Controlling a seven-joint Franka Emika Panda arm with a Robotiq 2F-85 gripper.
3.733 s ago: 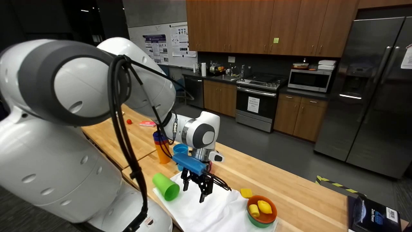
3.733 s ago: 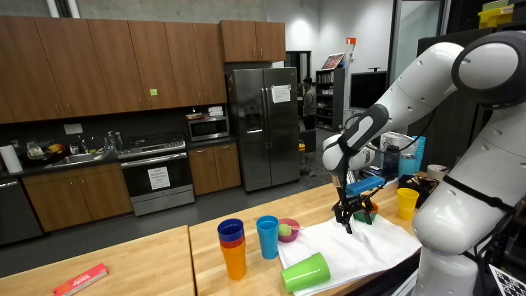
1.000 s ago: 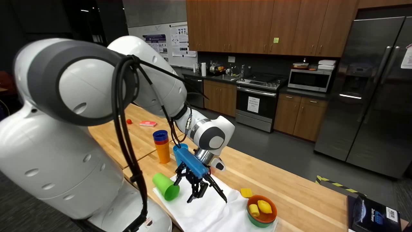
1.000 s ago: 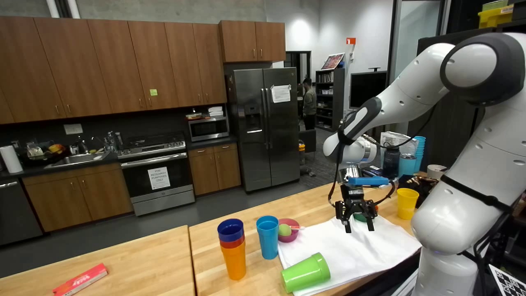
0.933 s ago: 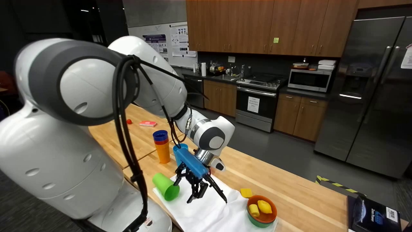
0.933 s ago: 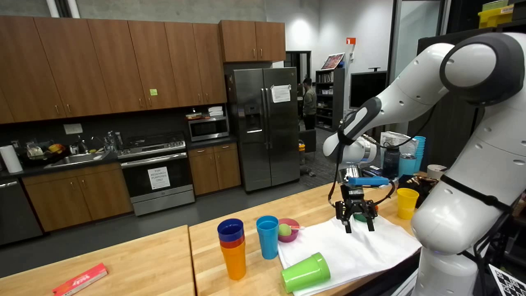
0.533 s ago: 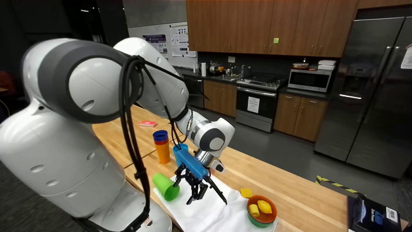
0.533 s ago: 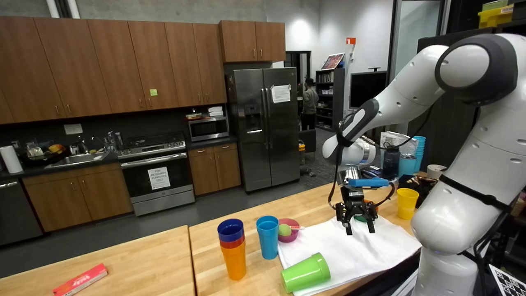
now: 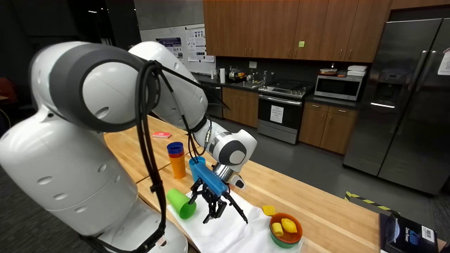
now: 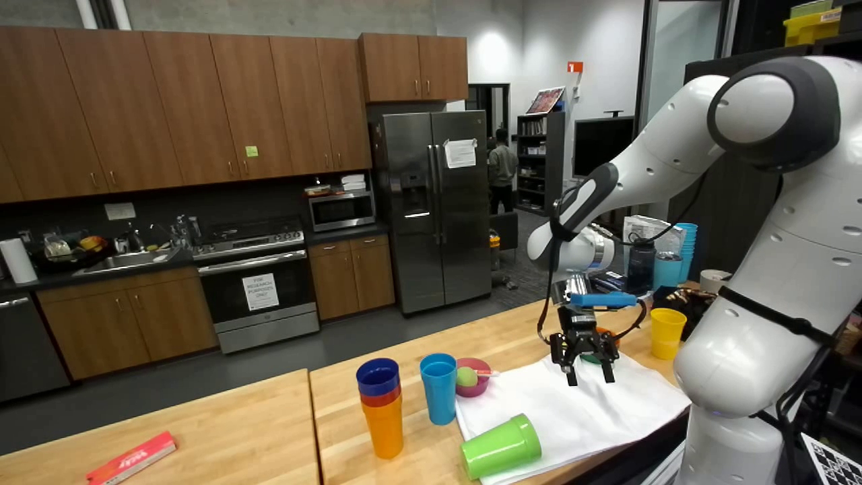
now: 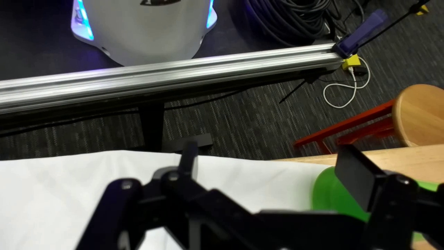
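A: What do we have, going left to right in an exterior view?

B: We start with the stacked cups, upright on the tabletop, then a blue cup and, just beside it, a pink bowl. Next comes the green cup, lying on its side, partly over the edge of the white cloth.

A: And further right?

B: We find the hand above the cloth, spread wide, nothing between its fingers, clear of the green cup. Past it stands a yellow cup.

A: Which step are we in?

B: We'd call it positioning, ahead of any grasp. In the wrist view the green cup shows behind one finger rather than centred between the two. So if we were to take it, we'd need to shift sideways toward it, square the hand across its body, and only then lower and close.

A: What do we notice against the earliest frame?

B: We see the wrist turned and the fingers facing a new way, with the arm swung over somewhat. The hand was wide there too, and the cups, bowl and cloth lie just as they did.
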